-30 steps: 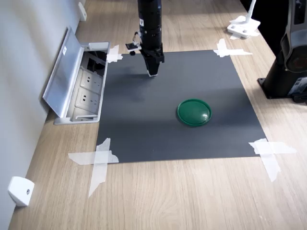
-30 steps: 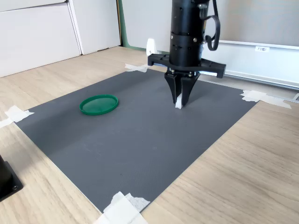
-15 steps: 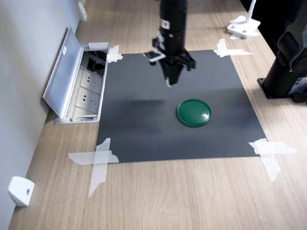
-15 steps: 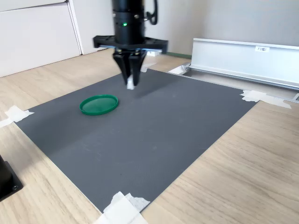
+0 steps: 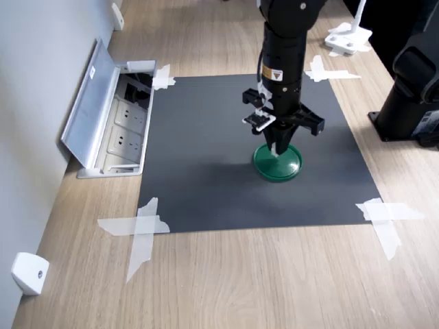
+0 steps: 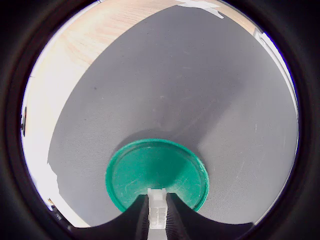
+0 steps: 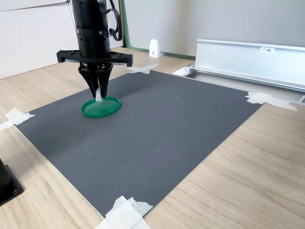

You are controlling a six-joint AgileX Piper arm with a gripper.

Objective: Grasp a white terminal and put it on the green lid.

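A pale wood-grain counter (image 5: 260, 274) fills both exterior views, its far edges cut off by the frame. Taped flat on it is a large dark grey rectangular mat (image 5: 206, 171), held at the corners by strips of white tape (image 5: 140, 229). At the mat's 9 o'clock side in the first exterior view, an open silver metal socket box (image 5: 113, 120) with a raised lid sits sunk into the counter; the second exterior view shows only its long lid (image 7: 248, 62), the sockets hidden behind it.

The black robot arm (image 5: 282, 62) drops in from the top of both exterior views, its upper part out of frame. A second dark machine base (image 5: 415, 89) at the first exterior view's 3 o'clock edge is only partly visible.

The round, flat, dark green plastic lid (image 5: 277, 162) lies on the mat, its 12 o'clock portion covered by the arm in the first exterior view. The wrist view shows most of the disc (image 6: 150, 175), with one edge masked by the dark fingers (image 6: 177, 215).

The hand (image 7: 99, 94) points straight down over the lid, its fingers drawn together and clamped on the tiny white plastic terminal block (image 6: 157, 212). In the second exterior view the block (image 7: 98, 97) shows as a pale sliver at the fingertips, just above or on the lid; contact cannot be made out.

A small white wedge-shaped piece (image 5: 29, 273) sits at the first exterior view's 8 o'clock corner.
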